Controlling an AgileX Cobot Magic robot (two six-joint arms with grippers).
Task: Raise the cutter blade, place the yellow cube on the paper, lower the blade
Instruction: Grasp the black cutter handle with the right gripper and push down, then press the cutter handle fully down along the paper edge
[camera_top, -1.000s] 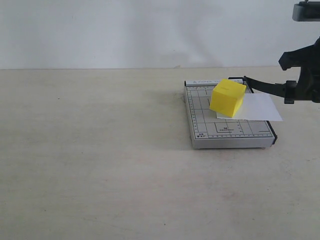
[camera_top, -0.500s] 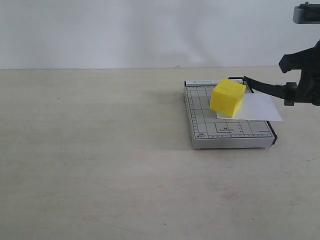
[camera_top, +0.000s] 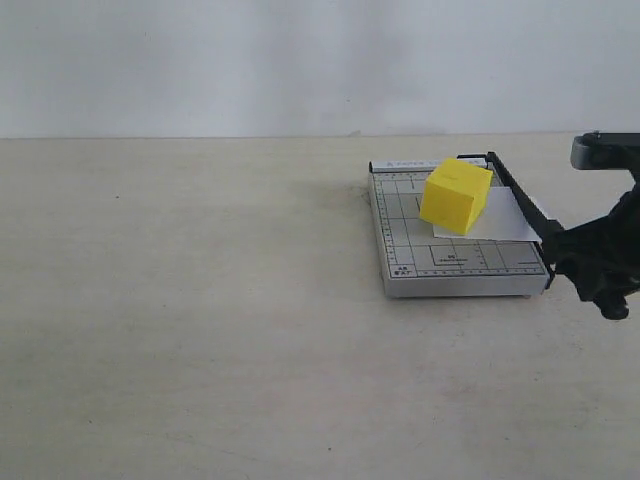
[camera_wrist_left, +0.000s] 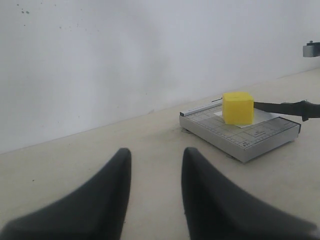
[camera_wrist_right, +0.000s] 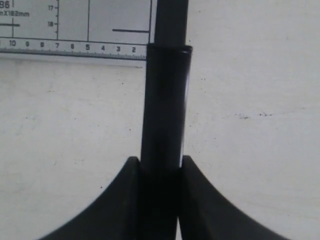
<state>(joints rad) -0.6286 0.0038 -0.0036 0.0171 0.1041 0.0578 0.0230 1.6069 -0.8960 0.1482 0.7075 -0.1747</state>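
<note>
The yellow cube stands on the white paper, which lies on the grey gridded trimmer board. The cutter blade lies low along the board's right edge. My right gripper sits at the board's near right corner, shut on the blade's thick black handle; the fingers press both of its sides in the right wrist view. My left gripper is open and empty, far back from the board and cube, and is outside the exterior view.
The beige tabletop stretches wide to the left of the board and in front of it. A white wall closes off the back. Nothing else stands on the table.
The right gripper has come down and toward the front with the handle in it. The blade has swung from raised to low along the board's edge. Cube and left gripper have not moved.
</note>
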